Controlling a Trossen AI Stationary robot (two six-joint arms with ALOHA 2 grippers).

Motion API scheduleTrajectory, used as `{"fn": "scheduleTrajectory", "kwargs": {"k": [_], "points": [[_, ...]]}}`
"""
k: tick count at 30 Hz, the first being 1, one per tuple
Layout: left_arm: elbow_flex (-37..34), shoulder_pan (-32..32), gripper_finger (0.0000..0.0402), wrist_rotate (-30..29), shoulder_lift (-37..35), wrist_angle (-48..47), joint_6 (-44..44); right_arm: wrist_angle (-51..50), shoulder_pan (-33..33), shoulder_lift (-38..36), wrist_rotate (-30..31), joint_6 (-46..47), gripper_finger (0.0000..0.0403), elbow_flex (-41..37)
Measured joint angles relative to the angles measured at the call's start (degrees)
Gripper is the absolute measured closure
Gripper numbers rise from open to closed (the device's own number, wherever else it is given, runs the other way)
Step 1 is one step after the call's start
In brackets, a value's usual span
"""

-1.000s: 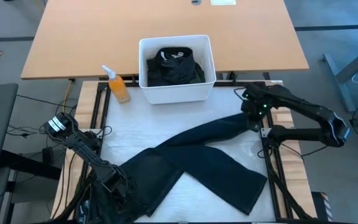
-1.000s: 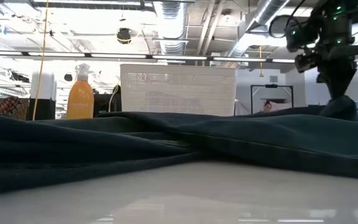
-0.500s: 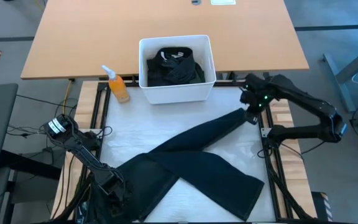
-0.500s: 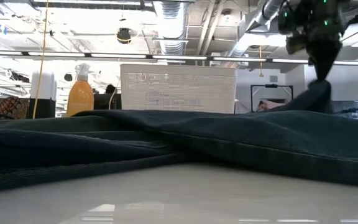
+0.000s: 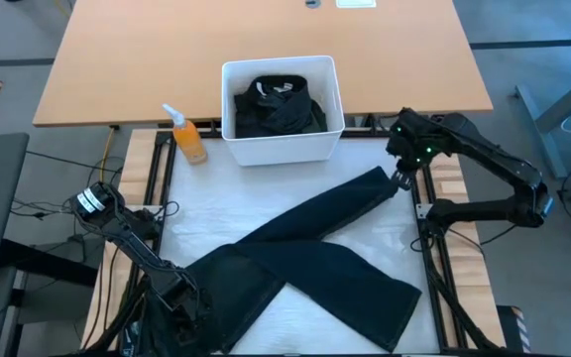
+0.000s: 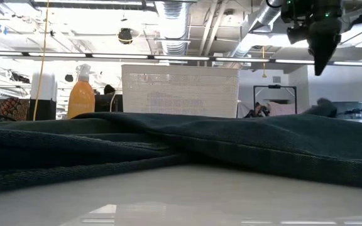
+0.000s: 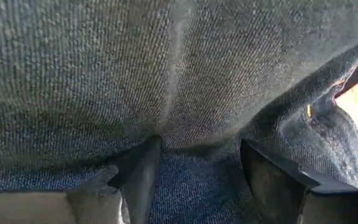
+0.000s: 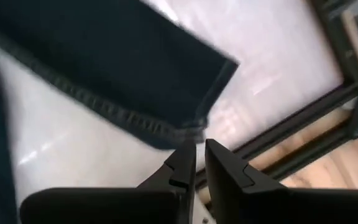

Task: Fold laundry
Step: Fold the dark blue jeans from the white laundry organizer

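So, high view: my long dark denim garment lies spread diagonally across the white table, from lower left to the right of centre; one leg stretched out, nothing folded yet.
High view, bin: more dark laundry waits in the white rectangular plastic bin at upper centre, beside an orange spray bottle.
High view, arms: my right gripper hangs just off the leg's far end at right; my left gripper sits on the cloth at lower left.
Low view: the garment fills the middle band; my right gripper hangs at upper right, clear above the cloth, holding nothing.
Left wrist view: my left fingers stand wide apart and press onto denim, not pinching it.
Right wrist view: my right fingers are nearly together, empty, the hem just beyond them.
Progress: early, I judge; this piece only laid out, every fold and the bin's load still to do.
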Motion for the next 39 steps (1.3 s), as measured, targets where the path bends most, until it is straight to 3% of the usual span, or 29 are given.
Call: {"fn": "scheduleTrajectory", "kwargs": {"k": [8, 15, 22, 29, 34, 39], "points": [[0.0, 0.0, 0.0185, -1.0, -0.1, -1.2, 1.9, 20.7, -0.3, 4.4, -1.3, -0.8, 0.0340, -5.7], [0.1, -1.4, 0.0185, -2.1, -0.2, -0.6, -1.3, 23.2, -1.6, 15.5, -1.5, 0.5, 0.0332, -9.2], [0.2, -2.6, 0.0185, -4.8, -0.3, -0.3, -1.0, 25.2, -1.9, 21.1, -1.6, 2.8, 0.0258, -13.9], [0.2, -2.6, 0.0185, -6.4, -0.3, -0.3, 0.2, 40.7, -3.1, 19.3, -1.6, 9.5, 0.0189, -26.6], [0.2, -2.6, 0.0185, -6.4, -0.3, -1.2, 2.8, 48.1, -0.9, 20.1, -0.7, 12.9, 0.0204, -32.4], [0.1, -2.6, 0.0185, -6.7, -0.2, -1.4, 2.6, 48.2, 3.0, 19.6, 1.0, 12.7, 0.0275, -33.0]]}}
